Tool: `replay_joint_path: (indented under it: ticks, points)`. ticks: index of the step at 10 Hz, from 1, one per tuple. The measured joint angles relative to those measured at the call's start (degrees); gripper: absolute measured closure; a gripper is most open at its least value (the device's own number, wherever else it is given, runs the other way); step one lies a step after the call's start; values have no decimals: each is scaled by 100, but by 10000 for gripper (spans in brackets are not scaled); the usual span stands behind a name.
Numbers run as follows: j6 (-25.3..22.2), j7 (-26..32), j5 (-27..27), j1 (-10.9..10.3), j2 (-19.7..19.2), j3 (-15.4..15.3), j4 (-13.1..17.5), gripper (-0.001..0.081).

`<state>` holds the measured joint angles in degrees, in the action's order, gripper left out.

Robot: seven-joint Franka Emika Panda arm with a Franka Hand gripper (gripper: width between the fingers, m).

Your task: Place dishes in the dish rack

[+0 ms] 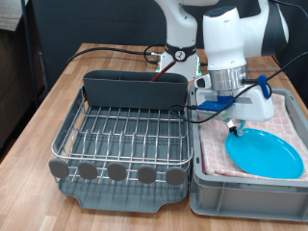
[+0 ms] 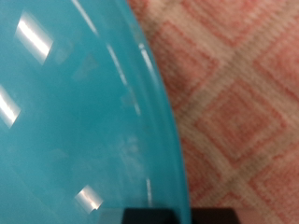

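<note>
Exterior view gives you the whole bench: a wooden top with the dish rack on the exterior view's left and a grey bin lined with pink checked cloth on the exterior view's right, the two standing just beside each other. You can see the rack's silver wire grid sitting on its dark grey tray, with a grey caddy along its far side and a row of round grey discs along its near edge. Nothing shows on the wire grid.

You find the light-blue plate lying in the bin on the checked cloth, not in the rack. The white arm reaches down over the bin, and the claw hangs right at the plate's far-left rim as this view shows it. Whether the tips touch the plate you cannot tell from here.

Wrist view fills most of your picture with the plate, its glossy blue surface catching bright glints, its curved rim running across the pink diamond-patterned cloth. Only dark finger ends show at the picture's edge, close by the rim. You cannot tell from either view whether the claw is open or closed, and the plate's rim shows between its fingers.
</note>
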<state>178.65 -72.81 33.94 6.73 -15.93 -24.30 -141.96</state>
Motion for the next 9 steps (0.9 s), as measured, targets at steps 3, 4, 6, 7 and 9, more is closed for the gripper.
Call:
replay_joint_path:
  ticks: [3,4,6,7,9]
  points:
    - [-143,-413,-439,-578,169,641,-31,768]
    - [-275,-686,-740,-820,260,934,-35,770]
    - [-564,-1320,-1397,-1268,490,1474,-39,780]
    - [-700,-1647,-1748,-1435,602,1689,-39,780]
    - [-1022,-2334,-2505,-1654,813,2033,-26,782]
